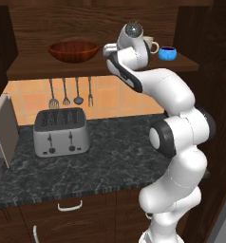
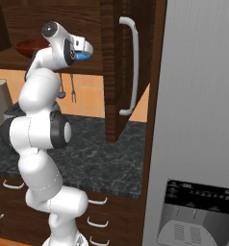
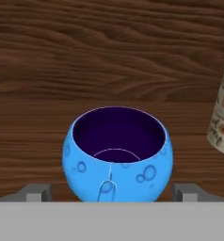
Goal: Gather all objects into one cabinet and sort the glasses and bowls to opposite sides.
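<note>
Left base view: bowl [image 1: 73, 51] sits at ten o'clock on the cabinet shelf [image 1: 34, 70]; a blue cup [image 1: 166, 53] and mug [image 1: 153, 46] at one o'clock. Hand view: tool [image 3: 113, 192] spread wide, its fingertips [image 3: 35, 193] flanking another blue cup [image 3: 117, 154], upright on the shelf.

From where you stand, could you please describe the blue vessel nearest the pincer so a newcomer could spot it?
Look at the dark wood cabinet shelf above the counter. On it, left of the cream mug, sits a small squat bright-blue vessel, which the open pincer faces. It is bubble-patterned with a dark purple inside, unlike the wide reddish-brown bowl on the left.
</note>
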### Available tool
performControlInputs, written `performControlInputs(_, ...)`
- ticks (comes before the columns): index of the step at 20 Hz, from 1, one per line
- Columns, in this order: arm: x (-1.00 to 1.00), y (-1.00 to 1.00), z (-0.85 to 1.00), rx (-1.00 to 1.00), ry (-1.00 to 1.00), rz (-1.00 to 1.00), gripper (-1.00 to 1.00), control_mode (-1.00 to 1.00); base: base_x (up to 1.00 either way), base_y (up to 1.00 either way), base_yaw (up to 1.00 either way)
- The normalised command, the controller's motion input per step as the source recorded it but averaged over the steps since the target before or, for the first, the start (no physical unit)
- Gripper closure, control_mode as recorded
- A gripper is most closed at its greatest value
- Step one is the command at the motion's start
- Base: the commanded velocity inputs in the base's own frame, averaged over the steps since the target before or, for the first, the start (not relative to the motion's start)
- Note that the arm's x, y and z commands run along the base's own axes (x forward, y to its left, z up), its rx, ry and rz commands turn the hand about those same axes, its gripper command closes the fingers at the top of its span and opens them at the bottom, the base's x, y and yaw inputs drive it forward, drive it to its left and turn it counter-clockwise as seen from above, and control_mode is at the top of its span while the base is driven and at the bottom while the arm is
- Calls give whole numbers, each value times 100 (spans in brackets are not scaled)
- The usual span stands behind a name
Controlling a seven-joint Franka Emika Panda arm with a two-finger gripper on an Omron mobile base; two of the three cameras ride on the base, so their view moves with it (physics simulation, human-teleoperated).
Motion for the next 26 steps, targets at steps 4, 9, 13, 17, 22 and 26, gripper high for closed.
performControlInputs(4, 0, 0, -8, 1, 1, -7, -100, -100, 0, 0, 0)
performControlInputs(9, 4, 0, -4, 0, 1, -5, -100, -100, 0, 0, 0)
performControlInputs(13, 0, 0, -1, 1, 0, -4, 100, -100, 0, 0, 0)
performControlInputs(17, 0, -2, -2, 3, 0, -2, 100, -100, 0, 0, 0)
performControlInputs(22, 1, -9, -1, 3, 0, -2, 100, -100, 0, 0, 0)
performControlInputs(26, 0, -32, 0, 2, 0, -2, 100, -100, 0, 0, 0)
